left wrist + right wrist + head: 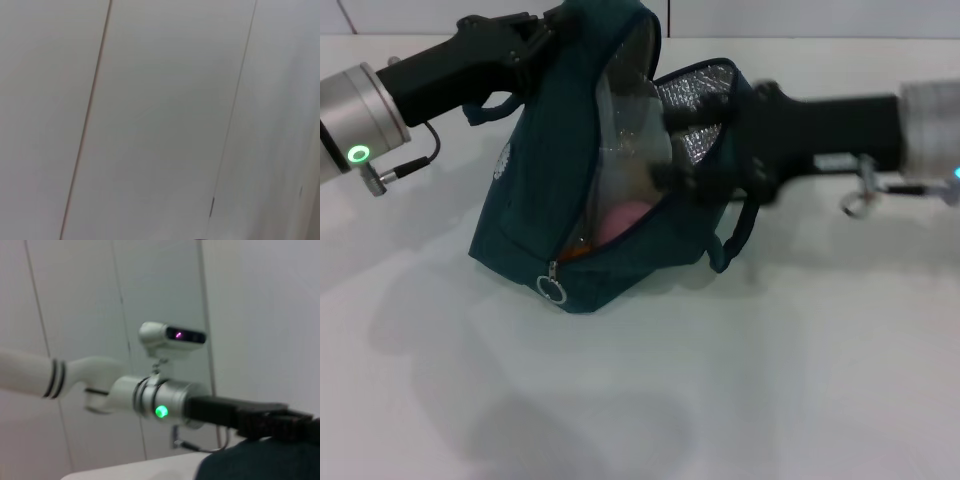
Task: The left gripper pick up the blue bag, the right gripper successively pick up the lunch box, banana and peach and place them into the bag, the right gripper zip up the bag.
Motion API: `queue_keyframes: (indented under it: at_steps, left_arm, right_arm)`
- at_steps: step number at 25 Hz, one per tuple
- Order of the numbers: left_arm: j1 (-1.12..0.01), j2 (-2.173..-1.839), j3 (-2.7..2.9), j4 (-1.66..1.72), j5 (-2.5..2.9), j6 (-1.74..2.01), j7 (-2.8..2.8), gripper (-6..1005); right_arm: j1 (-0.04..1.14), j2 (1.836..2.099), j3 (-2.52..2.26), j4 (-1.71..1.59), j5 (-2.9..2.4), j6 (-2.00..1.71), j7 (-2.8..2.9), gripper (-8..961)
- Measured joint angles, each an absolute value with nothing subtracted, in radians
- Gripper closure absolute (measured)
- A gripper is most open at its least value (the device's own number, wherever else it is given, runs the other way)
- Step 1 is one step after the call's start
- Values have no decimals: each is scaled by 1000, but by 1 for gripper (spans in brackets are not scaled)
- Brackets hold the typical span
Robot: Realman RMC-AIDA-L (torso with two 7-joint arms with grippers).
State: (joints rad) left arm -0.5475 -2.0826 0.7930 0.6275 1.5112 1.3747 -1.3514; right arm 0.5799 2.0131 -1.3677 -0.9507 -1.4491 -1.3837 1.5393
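The blue bag (pixel 525 215) stands tilted on the white table (pixel 740 380), its mouth open and showing the silver lining. My left gripper (pixel 542 38) is shut on the bag's top edge and holds it up; it also shows in the right wrist view (pixel 280 422), above the bag's dark fabric (pixel 260 462). My right gripper (pixel 685 175) is blurred at the bag's open mouth. Inside the bag I see the pink peach (pixel 620 222), an orange bit of the banana (pixel 576 250) and the clear lunch box (pixel 625 130). The zipper ring pull (pixel 551 290) hangs at the bag's lower front corner.
The left wrist view shows only pale wall panels (pixel 160 120). A loose handle loop (pixel 735 240) hangs off the bag's right side under my right arm. A cable (pixel 405 165) trails from my left wrist.
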Motion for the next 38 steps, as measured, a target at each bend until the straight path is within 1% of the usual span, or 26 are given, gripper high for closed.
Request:
queue_keyframes:
  at_steps: [4,5,7,10,12,14,21,29,30,38]
  left_arm:
    - [-541,-2082,791,627,1511,1368,-1342,957]
    - [-539,-2081,790,627,1511,1367,-1340,957]
    - [-538,-2080,790,627,1511,1361,-1338,957]
    - [-543,-2081,793,627,1512,1358,-1338,958]
    - [-547,-2082,794,627,1510,1357,-1338,958]
    - [-547,-2083,795,627,1507,1357,-1338,958]
    - [-549,-2085,796,627,1505,1360,-1338,958]
    - [-550,-2086,798,627,1502,1361,-1339,957]
    - [-550,-2086,799,627,1502,1361,-1339,957]
    - [-549,-2086,799,624,1501,1358,-1338,956]
  right_arm:
    - [461,1999,-1352,-1039,-1466,-1472,1492,324]
    - [424,1999,-1334,-1051,-1485,-1489,1479,323]
    - [385,2003,-1299,-1052,-1518,-1499,1469,322]
    - [362,2007,-1256,-980,-1558,-1497,1467,329]
    - [377,2006,-1251,-916,-1584,-1493,1463,334]
    - [398,2009,-1257,-879,-1614,-1474,1459,361]
    - [457,2015,-1374,-863,-1641,-1349,1458,443]
    - [519,2017,-1430,-838,-1641,-1323,1458,443]
    - [544,2018,-1445,-818,-1641,-1323,1458,444]
    - [585,2021,-1463,-764,-1640,-1312,1457,448]
